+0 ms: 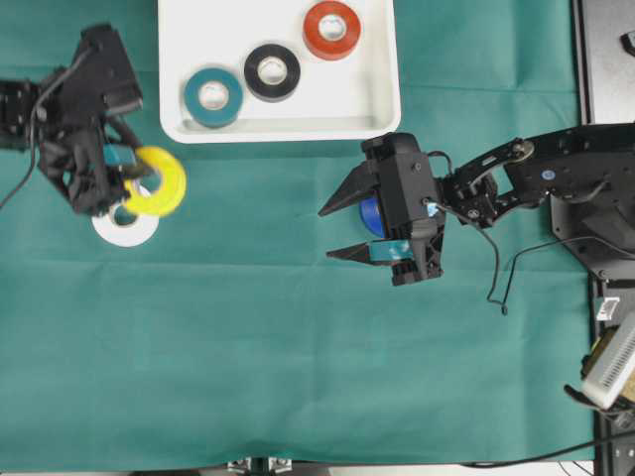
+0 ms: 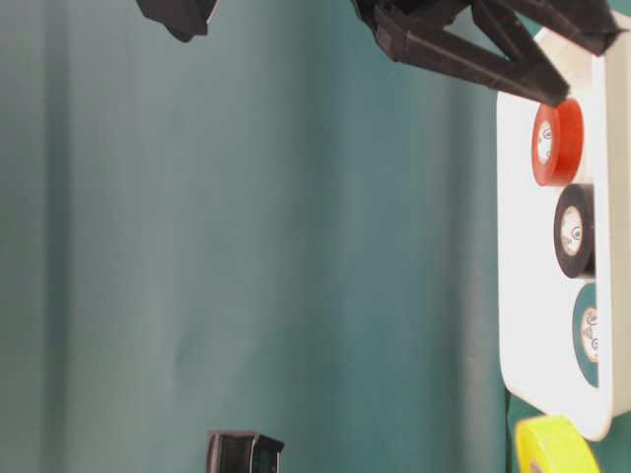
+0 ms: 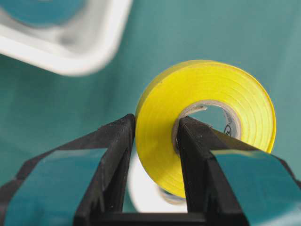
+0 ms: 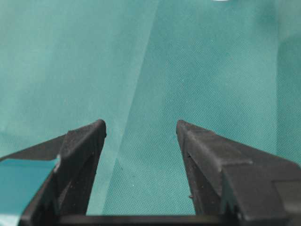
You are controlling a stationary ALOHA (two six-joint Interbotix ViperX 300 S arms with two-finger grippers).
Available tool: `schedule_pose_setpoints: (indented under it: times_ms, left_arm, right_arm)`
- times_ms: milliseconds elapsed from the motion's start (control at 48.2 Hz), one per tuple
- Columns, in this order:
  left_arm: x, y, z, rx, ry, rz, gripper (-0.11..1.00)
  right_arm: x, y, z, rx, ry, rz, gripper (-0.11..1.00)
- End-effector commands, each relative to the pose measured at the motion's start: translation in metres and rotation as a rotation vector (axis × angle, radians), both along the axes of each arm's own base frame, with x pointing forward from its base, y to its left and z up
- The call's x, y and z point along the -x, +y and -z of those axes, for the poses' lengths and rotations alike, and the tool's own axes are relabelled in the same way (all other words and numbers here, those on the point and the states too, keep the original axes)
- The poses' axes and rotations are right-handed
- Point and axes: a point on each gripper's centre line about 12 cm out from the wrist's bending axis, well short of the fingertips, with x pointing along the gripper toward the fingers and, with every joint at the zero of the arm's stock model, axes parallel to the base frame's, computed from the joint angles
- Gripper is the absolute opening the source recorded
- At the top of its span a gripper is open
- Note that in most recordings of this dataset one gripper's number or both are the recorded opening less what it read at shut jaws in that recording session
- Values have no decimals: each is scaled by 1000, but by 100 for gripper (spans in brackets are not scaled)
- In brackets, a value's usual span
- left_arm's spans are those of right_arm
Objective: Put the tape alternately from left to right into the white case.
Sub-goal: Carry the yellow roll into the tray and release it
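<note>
**Mia:** What did the left gripper (image 3: 155,136) have?

**Sam:** Its jaws were squeezed tight on the yellow tape (image 3: 207,117). One finger poked through the hole, the other pressed outside. It hung above the white tape (image 1: 125,227), near the corner of the white case (image 1: 179,124).

**Mia:** And the right gripper (image 1: 335,231)?

**Sam:** Its jaws stood wide apart with nothing between them. The blue tape (image 1: 370,214) peeked out under it, mostly hidden.

**Mia:** What was inside the case?

**Sam:** The teal tape (image 1: 213,96), black tape (image 1: 272,71) and red tape (image 1: 331,30), in a slanted row.

**Mia:** What was under everything?

**Sam:** A green cloth (image 1: 248,357), a bit wrinkly.

**Mia:** Any words?

**Sam:** A tiny mark inside the yellow roll's core, too small to read.
</note>
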Motion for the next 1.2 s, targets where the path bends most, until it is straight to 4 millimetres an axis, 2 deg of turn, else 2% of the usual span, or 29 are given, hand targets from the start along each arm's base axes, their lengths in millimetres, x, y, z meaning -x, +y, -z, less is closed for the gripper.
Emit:
schedule_pose_setpoints:
  times_ms: [0,332,788,995,1182]
  left_arm:
    - [-7,14,-17,-30,-58,-19,-3]
    - [-20,66,-31,-146,-115,-59,-3]
    - [-46,144,-15,-211,-73,-161,-3]
    - [-54,171,-5,-206,-51,-212,-3]
    - [-54,185,3,-201,-36,-240,-3]
  right_arm:
    - [1,2,-18,-7,-57,-5,71]
    - [2,2,-18,-6,-55,-6,71]
    - [2,2,-16,-7,-52,-6,71]
    - [2,2,-16,-6,-52,-7,71]
    - [3,2,-16,-7,-50,-6,71]
